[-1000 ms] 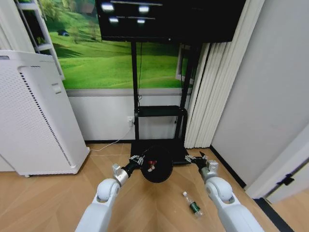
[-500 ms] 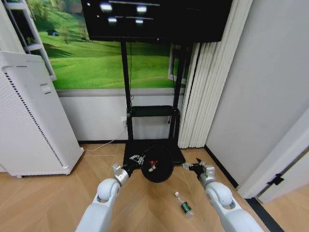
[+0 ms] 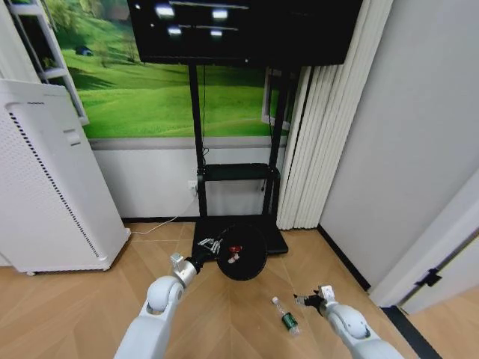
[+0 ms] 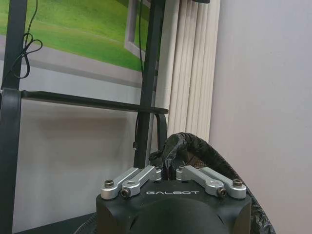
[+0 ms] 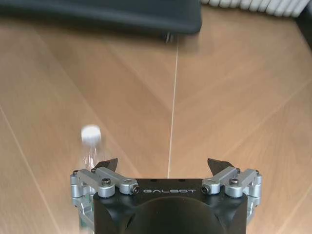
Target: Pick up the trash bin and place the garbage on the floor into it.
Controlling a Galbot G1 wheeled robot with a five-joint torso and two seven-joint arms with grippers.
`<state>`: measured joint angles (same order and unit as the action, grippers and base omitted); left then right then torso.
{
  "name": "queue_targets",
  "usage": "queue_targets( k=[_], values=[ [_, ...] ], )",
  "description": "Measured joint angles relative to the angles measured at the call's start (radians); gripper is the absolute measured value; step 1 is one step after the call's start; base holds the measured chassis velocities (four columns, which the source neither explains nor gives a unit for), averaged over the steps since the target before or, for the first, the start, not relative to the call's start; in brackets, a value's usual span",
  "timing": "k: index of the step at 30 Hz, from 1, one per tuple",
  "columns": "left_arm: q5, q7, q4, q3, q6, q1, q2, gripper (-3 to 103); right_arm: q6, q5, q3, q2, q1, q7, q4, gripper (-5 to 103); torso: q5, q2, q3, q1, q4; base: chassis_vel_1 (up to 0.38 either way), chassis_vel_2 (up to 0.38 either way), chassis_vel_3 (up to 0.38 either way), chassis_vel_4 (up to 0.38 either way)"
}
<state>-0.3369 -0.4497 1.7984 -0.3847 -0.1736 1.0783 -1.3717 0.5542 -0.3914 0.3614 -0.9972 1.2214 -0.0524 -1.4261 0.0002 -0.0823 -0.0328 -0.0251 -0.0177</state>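
My left gripper (image 3: pixel 212 246) is shut on the rim of the black mesh trash bin (image 3: pixel 243 258) and holds it off the floor, tilted so its mouth faces me. Red-and-white garbage scraps (image 3: pixel 234 250) lie inside it. In the left wrist view the fingers meet on the bin's rim (image 4: pixel 214 158) at the gripper (image 4: pixel 170 168). A green bottle with a white cap (image 3: pixel 284 318) lies on the wood floor. My right gripper (image 3: pixel 304 301) hangs low just to its right, open. The right wrist view shows the bottle's cap (image 5: pixel 90 133) beside one open fingertip of the gripper (image 5: pixel 163 165).
A tall white cabinet (image 3: pixel 52 179) stands at the left. The black TV stand and its flat base (image 3: pixel 273 241) sit behind the bin, against the wall. White curtains (image 3: pixel 314 142) and a grey wall close off the right side. Bare wood floor surrounds the bottle.
The camera swung right early on. My right arm has since dropped lower and nearer, down beside the green bottle. The left gripper still holds the bin in about the same place.
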Motion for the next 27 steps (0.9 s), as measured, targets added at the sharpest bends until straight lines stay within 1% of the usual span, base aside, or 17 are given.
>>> queue_targets(
  k=[5,7,9,11,15,17,18,19,20,26,27],
  values=[
    [-0.003,-0.006,0.004,-0.016,0.003,0.006,0.001,7,0.02,0.016,-0.001,-0.011,0.011,-0.02,0.028,100,-0.0003,0.0,0.0,0.0,0.0,0.0,0.0,0.0,0.0],
    [-0.004,-0.006,0.004,-0.019,0.003,0.007,0.001,7,0.014,0.018,-0.005,-0.015,0.011,-0.025,0.037,100,-0.0005,0.0,0.0,0.0,0.0,0.0,0.0,0.0,0.0],
    [-0.009,-0.006,0.005,-0.023,0.004,0.007,0.002,7,0.005,0.027,-0.01,-0.045,-0.005,-0.025,0.067,100,0.0,0.0,0.0,0.0,-0.0001,0.0,0.0,0.0,0.0],
    [-0.011,-0.006,0.007,-0.023,0.004,0.007,0.003,7,0.006,0.029,-0.011,-0.058,-0.013,-0.025,0.079,100,-0.0003,0.0,0.0,0.0,0.0002,0.0,0.0,0.0,0.0],
    [-0.015,-0.006,0.008,-0.024,0.004,0.005,0.005,7,0.004,0.032,-0.023,-0.091,-0.03,-0.027,0.117,100,-0.0003,0.0,0.0,0.0,0.0,0.0,0.0,0.0,0.0],
    [-0.017,-0.006,0.009,-0.024,0.004,0.005,0.006,7,-0.005,0.057,-0.03,-0.121,-0.05,-0.03,0.16,100,-0.0003,0.0,0.0,0.0,0.0001,0.0,0.0,0.0,0.0],
    [-0.017,-0.006,0.009,-0.024,0.004,0.005,0.006,7,-0.005,0.057,-0.03,-0.121,-0.05,-0.03,0.16,100,-0.0003,0.0,0.0,0.0,0.0001,0.0,0.0,0.0,0.0],
    [-0.018,-0.006,0.011,-0.024,0.004,0.005,0.008,7,-0.009,0.075,-0.032,-0.136,-0.058,-0.033,0.182,100,-0.0001,0.0,0.0,0.0,-0.0002,0.0,0.0,0.0,0.0],
    [-0.018,-0.006,0.011,-0.024,0.004,0.005,0.011,7,-0.016,0.091,-0.032,-0.15,-0.066,-0.035,0.205,100,-0.0002,0.0,0.0,0.0,0.0,0.0,0.0,0.0,0.0],
    [-0.019,-0.006,0.014,-0.025,0.004,0.004,0.025,7,-0.023,0.106,-0.028,-0.166,-0.065,-0.036,0.213,100,-0.0003,0.0,0.0,0.0,0.0002,0.0,0.0,0.0,0.0],
    [-0.02,-0.006,0.016,-0.025,0.004,0.004,0.027,7,-0.023,0.106,-0.025,-0.166,-0.06,-0.037,0.203,100,-0.0003,0.0,0.0,0.0,-0.0001,0.0,0.0,0.0,0.0]
  ],
)
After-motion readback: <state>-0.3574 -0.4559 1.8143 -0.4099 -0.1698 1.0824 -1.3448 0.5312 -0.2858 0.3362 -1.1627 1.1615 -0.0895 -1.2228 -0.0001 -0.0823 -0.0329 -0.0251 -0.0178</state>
